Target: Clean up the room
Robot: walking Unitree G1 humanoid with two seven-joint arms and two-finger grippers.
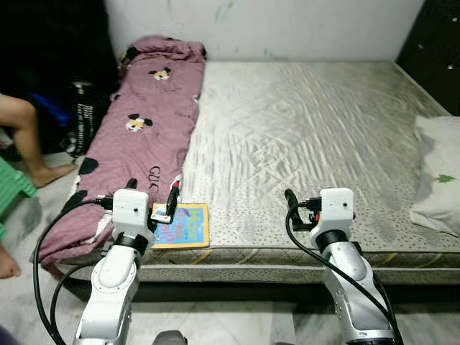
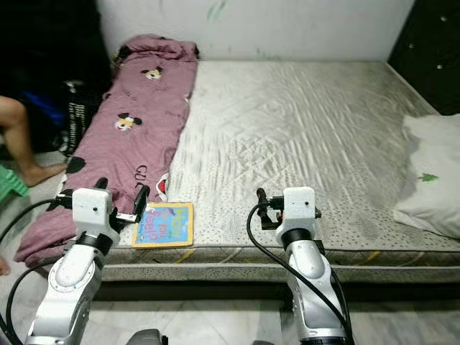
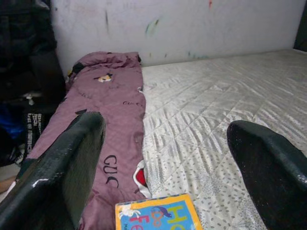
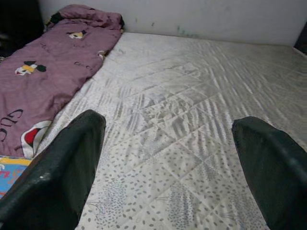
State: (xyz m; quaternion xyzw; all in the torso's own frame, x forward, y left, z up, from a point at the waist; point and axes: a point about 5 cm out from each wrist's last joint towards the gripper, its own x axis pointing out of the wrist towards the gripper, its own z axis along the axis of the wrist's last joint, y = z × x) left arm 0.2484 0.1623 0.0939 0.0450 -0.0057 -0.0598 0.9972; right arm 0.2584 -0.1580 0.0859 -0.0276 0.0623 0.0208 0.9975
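Left gripper (image 3: 163,158): fingers spread wide apart, holding nothing; it hovers at the near left edge of the mattress, just above and near the book.
Right gripper (image 4: 168,163): also spread wide and empty, poised over the near middle of the mattress, well apart from anything loose.
Book (image 1: 182,225): a children's picture book with a yellow border and blue cover, lying flat at the near edge of the mattress, just beside the blanket (its title is cut off in the left wrist view, so I leave it unread).
Blanket (image 1: 140,136): a mauve cartoon-print quilt stretched from the far wall to the near left corner, its near end drooping over the mattress side.
Mattress (image 1: 309,136): bare, quilted, grey-white, taking up most of the scene.
Pillow (image 1: 438,176): white, at the far right edge, possibly hanging a little off the side; the view clips it.
Person (image 1: 25,140): a bare leg and foot on the floor to the left, well apart from both arms.
Step in hand: approach, nothing picked up yet; the book looks the likeliest first target.
Next move calls for: lowering the left gripper onto the book's near edge, since a flat thin book offers little to pinch.
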